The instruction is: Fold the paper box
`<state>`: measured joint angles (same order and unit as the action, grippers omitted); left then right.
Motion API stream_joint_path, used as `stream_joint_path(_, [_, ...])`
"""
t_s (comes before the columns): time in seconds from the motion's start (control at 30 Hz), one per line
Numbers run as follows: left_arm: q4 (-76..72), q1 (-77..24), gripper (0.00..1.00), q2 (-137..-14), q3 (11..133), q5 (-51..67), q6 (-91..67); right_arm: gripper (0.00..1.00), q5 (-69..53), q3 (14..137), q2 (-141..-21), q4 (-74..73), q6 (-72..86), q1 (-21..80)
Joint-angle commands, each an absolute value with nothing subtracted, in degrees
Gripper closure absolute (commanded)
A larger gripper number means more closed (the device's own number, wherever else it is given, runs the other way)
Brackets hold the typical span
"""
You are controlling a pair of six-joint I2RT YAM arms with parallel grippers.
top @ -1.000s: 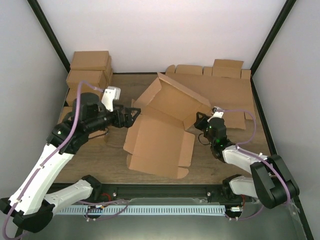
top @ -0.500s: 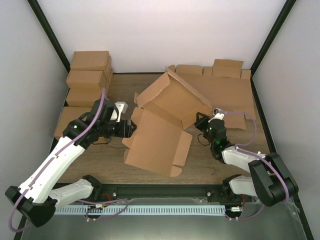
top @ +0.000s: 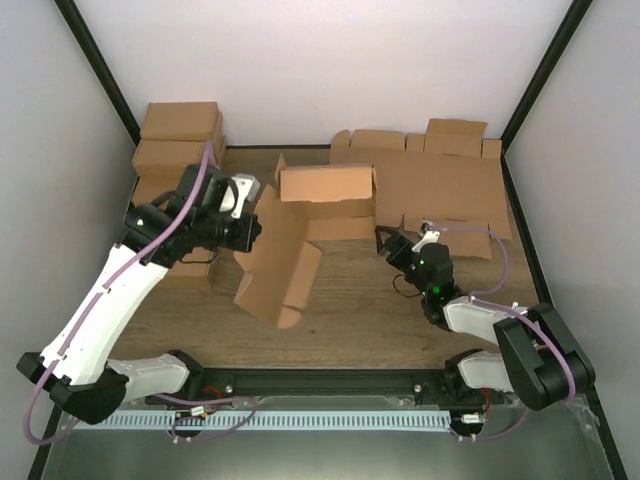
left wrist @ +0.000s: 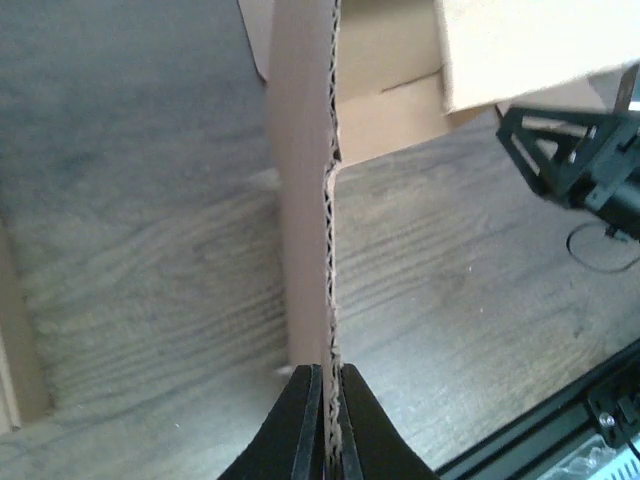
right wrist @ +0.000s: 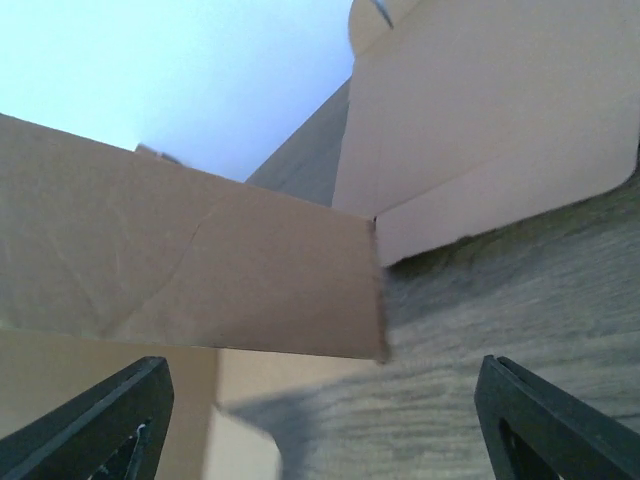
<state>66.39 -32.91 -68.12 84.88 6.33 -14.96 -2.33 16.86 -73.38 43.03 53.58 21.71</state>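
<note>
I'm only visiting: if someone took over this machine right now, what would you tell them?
Left tool: shut on a cardboard edge of the box, holding one big panel tilted up off the table.
Right tool: open and empty, close to the box's right end.
Done: box part folded, not closed.
Left: fold in the remaining flaps and close it.

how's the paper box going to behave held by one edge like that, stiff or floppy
Probably stiff within each panel: the edge pinched in the left hand stands upright without sagging. The paper box likely swings at its creases, since its panels sit at different angles. Seemingly light: one pinch holds a panel up.
</note>
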Motion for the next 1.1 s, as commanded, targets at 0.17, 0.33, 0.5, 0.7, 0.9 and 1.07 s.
stream_joint_path(0.17, [74.84, -33.13, 0.95, -73.92, 97.61, 2.36, -10.12, 0.11, -14.86, 13.43, -59.04, 27.89, 35.33, 21.48])
stream_joint_path(0.33, [76.18, -33.13, 0.94, -76.21, 99.11, 3.57, -12.25, 0.11, -16.94, 16.36, -50.13, 17.25, 26.43, 21.48])
stream_joint_path(0.5, [79.74, -33.68, 0.91, -79.53, 98.70, 0.00, -16.23, 0.11, -17.03, 17.62, -46.62, 14.72, 18.50, 21.54])
stream_joint_path(0.7, [77.11, -34.72, 0.91, -80.04, 96.45, 1.74, -17.61, 0.06, -17.01, 19.70, -47.32, 18.88, 12.57, 23.67])
stream_joint_path(0.9, [75.41, -35.24, 0.80, -79.74, 95.89, 3.04, -18.06, 0.01, -12.03, 25.09, -50.35, 21.57, 8.25, 27.13])
stream_joint_path(1.07, [73.49, -35.26, 0.55, -79.02, 95.94, 3.19, -17.57, 0.01, -10.74, 28.78, -55.22, 23.85, 8.22, 27.75])
